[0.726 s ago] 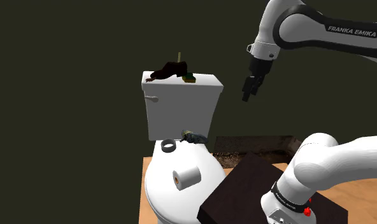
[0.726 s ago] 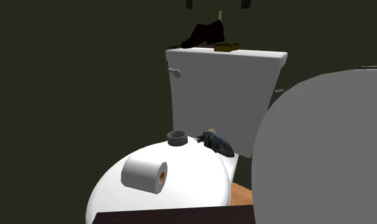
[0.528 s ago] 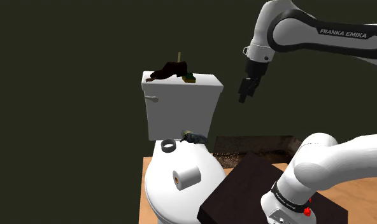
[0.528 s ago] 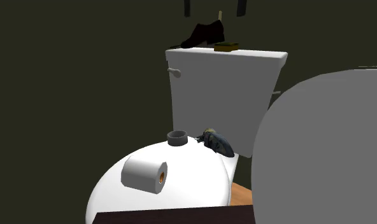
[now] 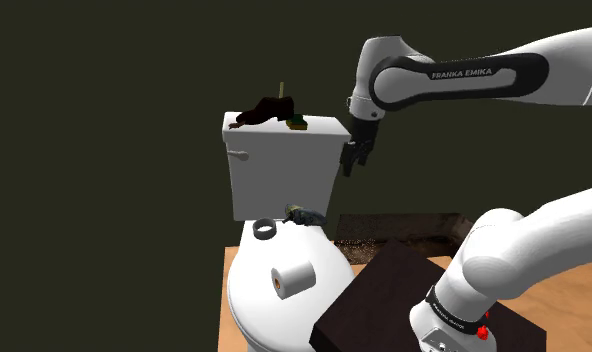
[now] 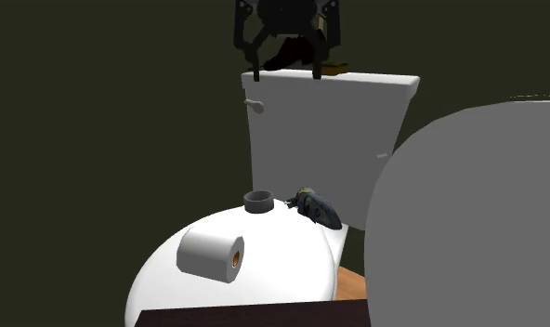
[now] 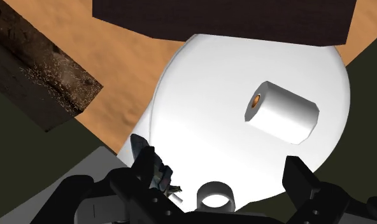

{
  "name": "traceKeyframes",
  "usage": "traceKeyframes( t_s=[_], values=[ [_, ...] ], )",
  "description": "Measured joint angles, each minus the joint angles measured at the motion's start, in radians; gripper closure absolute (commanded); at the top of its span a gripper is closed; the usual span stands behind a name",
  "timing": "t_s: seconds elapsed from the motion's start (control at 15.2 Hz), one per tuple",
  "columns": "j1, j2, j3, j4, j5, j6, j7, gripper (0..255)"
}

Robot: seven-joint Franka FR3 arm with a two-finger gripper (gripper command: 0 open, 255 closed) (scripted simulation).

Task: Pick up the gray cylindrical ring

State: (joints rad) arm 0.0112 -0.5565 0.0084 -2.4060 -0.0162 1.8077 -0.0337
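hovering beside the top of the white toilet tank (image 5: pixel 284 172) in the shoulder view, my fingers (image 5: pixel 350 162) point downward. the gray ring (image 5: pixel 266 230) stands well below them, toward that view's left, at the back of the closed toilet lid (image 5: pixel 246 305) just in front of the tank. a small dark object (image 5: pixel 304 214) lies just beside the ring, and a white paper roll (image 5: pixel 292 279) lies nearer the lid's front.

in the second exterior view my fingers (image 6: pixel 317 63) are spread apart and empty, level with the tank's top. the ring (image 6: pixel 257 201) sits upright far beneath them, with the dark object (image 6: pixel 318 208) close on that view's right and the paper roll (image 6: pixel 211 254) nearer the camera.

in the wrist view the ring (image 7: pixel 217 196) lies between my two fingers (image 7: pixel 300 179), its hole facing me, untouched.

i judge this to be the approach, with the grasp not yet begun. next i need a long, straight descent that keeps the ring centred, steers clear of the dark object (image 7: pixel 160 179), and ends with the fingers closing across the ring.
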Motion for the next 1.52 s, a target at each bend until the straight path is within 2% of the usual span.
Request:
traceKeyframes(
  t_s=[0.46, 0.79, 1.19, 1.52],
  values=[
    [0.014, 0.251, 0.031, 0.031, 0.003, 0.192, 0.04, 0],
    [0.02, 0.458, 0.046, 0.122, -0.007, 0.286, 0.066, 0],
    [0.032, 0.69, 0.058, 0.243, -0.027, 0.373, 0.098, 0],
    [0.049, 0.894, 0.061, 0.396, -0.045, 0.402, 0.126, 0]
  ],
)
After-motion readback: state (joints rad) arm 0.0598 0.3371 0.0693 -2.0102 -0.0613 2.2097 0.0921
